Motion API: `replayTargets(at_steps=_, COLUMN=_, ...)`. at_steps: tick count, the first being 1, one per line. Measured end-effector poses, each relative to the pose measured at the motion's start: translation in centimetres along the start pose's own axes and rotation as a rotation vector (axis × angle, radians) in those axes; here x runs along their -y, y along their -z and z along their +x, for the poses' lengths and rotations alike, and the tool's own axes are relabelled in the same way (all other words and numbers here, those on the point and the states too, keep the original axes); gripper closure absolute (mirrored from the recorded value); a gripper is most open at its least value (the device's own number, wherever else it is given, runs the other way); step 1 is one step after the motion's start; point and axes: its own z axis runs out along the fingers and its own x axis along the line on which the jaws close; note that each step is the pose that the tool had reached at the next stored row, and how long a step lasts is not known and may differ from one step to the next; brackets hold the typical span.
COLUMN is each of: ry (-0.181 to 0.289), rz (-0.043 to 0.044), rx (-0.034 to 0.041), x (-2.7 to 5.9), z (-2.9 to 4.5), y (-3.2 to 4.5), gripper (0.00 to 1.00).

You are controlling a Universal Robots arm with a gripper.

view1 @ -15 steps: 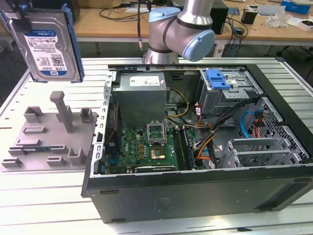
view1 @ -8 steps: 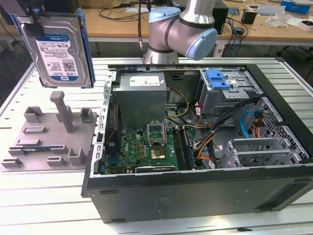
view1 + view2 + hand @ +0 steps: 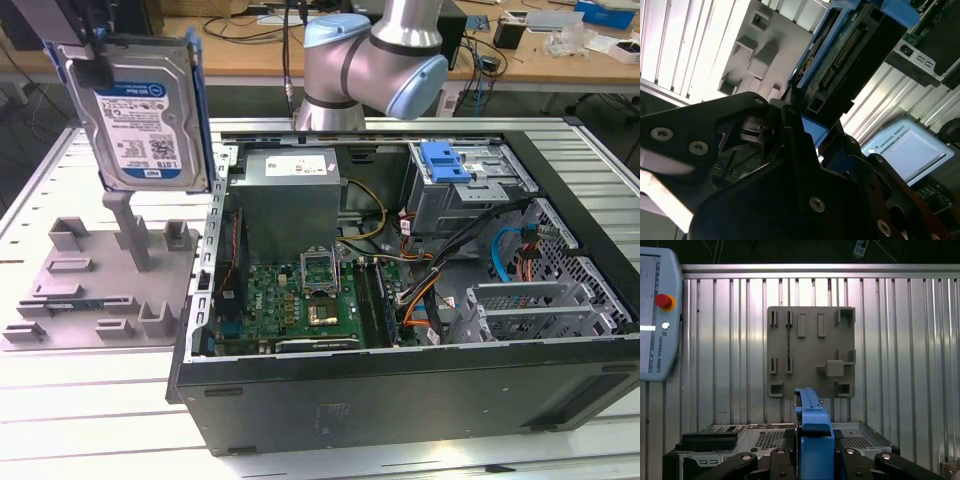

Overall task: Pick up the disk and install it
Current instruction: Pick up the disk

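Observation:
The disk [image 3: 145,110], a silver hard drive with a white-and-blue label in a blue caddy rail, hangs upright in the air at the exterior view's left, above the grey fixture plate [image 3: 70,290]. My gripper [image 3: 85,45] is shut on its upper edge. In the second wrist view the black fingers [image 3: 790,145] clamp the disk [image 3: 850,50], whose connector end faces the camera. The first wrist view looks straight down along the blue rail of the disk [image 3: 812,435], held by the gripper [image 3: 812,462], with the fixture plate [image 3: 812,350] below.
An open computer case [image 3: 560,390] lies to the exterior view's right of the plate, with a motherboard [image 3: 300,300], cables and a drive cage with a blue latch [image 3: 445,165]. A teach pendant [image 3: 655,315] lies on the ribbed metal table [image 3: 900,340]. The arm's base [image 3: 370,65] stands behind the case.

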Motion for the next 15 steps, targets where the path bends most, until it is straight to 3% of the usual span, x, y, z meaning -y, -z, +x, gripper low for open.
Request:
replayTargets(at_steps=9, ry=0.0, rz=-0.0054, rx=-0.0002, x=3.54, z=2.37, y=0.23, gripper=0.63)
replayTargets(at_steps=13, ry=0.0, rz=-0.0074, rx=-0.0002, x=5.66, z=3.47, y=0.35, gripper=0.63)
replayTargets(at_steps=15, ry=0.0, rz=-0.0085, rx=-0.0002, x=7.11, z=4.16, y=0.43, gripper=0.63)
